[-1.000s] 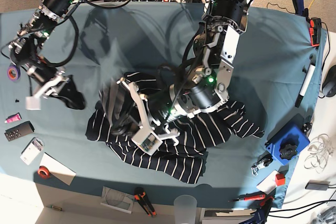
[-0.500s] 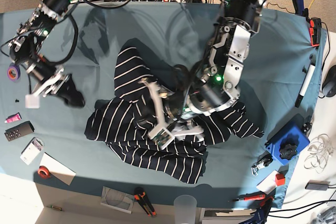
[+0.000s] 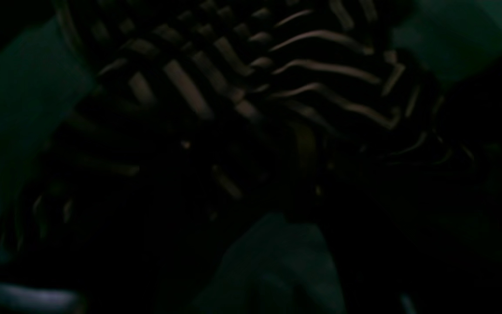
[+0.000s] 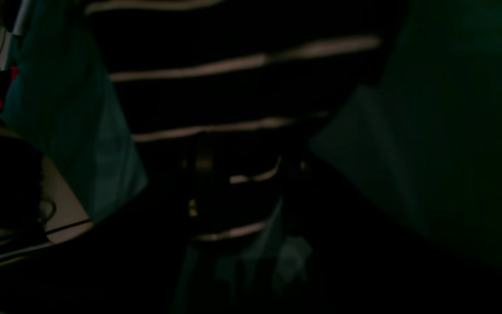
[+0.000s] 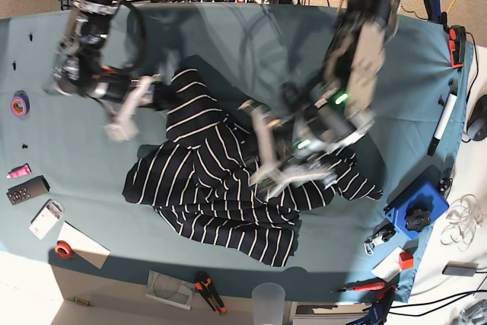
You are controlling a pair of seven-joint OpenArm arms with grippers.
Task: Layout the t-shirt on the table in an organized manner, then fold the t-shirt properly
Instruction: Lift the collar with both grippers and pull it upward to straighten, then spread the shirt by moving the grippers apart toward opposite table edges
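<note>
The t-shirt [image 5: 213, 195], dark with thin white stripes, lies crumpled in the middle of the teal table [image 5: 228, 43], with one flap drawn up towards the back left. My right gripper [image 5: 161, 95] is at that flap's left edge. The dark right wrist view shows the striped flap below the open fingers, not pinched. My left gripper [image 5: 266, 161] hangs over the shirt's middle, and its jaws are blurred. The left wrist view shows only bunched stripes [image 3: 233, 78] and the teal table cover [image 3: 24, 96].
A purple tape roll [image 5: 19, 103], a remote [image 5: 28, 189] and a red tape roll [image 5: 65, 249] lie at the left edge. A blue box [image 5: 417, 211] and a marker [image 5: 443, 125] are at the right. A cup [image 5: 268, 298] and a cutter [image 5: 208, 288] stand at the front edge.
My right arm swung from the far left over to the shirt's raised flap. My left arm moved right across the shirt. The upper flap unrolled towards the back.
</note>
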